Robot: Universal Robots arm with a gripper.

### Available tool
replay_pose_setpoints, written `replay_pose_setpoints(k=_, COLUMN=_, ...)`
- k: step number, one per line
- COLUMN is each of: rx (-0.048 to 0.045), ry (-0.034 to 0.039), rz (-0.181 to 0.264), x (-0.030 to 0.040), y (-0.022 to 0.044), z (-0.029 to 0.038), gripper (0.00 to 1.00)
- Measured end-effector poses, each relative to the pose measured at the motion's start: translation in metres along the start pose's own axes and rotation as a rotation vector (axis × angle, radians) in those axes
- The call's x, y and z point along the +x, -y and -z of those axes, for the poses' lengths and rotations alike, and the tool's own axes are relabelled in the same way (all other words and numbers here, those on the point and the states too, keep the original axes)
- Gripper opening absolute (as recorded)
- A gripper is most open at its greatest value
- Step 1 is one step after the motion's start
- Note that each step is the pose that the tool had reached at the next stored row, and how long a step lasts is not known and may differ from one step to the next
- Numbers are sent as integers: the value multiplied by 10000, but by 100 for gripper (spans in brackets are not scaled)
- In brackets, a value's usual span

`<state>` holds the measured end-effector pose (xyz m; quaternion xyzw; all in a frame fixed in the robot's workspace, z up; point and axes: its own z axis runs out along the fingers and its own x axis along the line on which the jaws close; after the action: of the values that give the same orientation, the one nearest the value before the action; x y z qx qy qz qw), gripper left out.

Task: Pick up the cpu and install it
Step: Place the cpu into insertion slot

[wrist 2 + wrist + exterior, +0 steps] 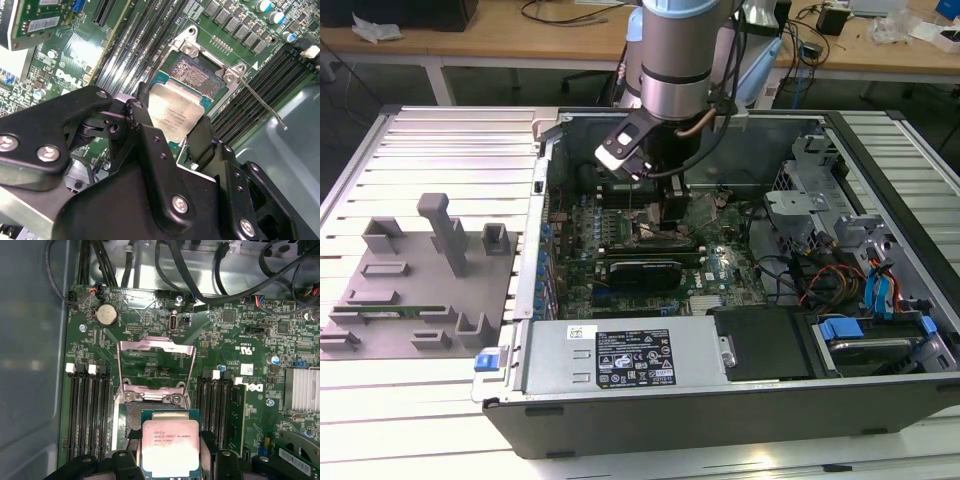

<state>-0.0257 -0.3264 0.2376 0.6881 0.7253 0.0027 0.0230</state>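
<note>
cpu (171,447) clamped between fingers (201,137) over open socket (195,75), motherboard (240,325) inside computer case (720,412); desks (500,40) behind.

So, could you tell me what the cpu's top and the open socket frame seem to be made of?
The cpu: its top looks like satin silver metal with a dull sheen, above a green board edge. The socket frame: probably bare steel, thin, shiny and catching the light.

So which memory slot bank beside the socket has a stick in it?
The heatsink-side bank, next to the finned heatsink: a green stick stands in its outer slot. The wall-side bank, by the grey case wall, has bare slots.
</note>
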Motion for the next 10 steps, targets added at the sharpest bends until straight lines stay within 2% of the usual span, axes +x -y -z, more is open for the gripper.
replay_pose_setpoints(k=5, rx=8, ry=9, rz=-232, x=11, y=6, z=-26, gripper=55)
replay_pose_setpoints(k=6, rx=14, ry=17, rz=-391, x=14, y=11, z=-42, gripper=55)
replay_pose_setpoints(k=10, rx=14, ry=16, rz=-464, x=74, y=20, z=-105, gripper=55)
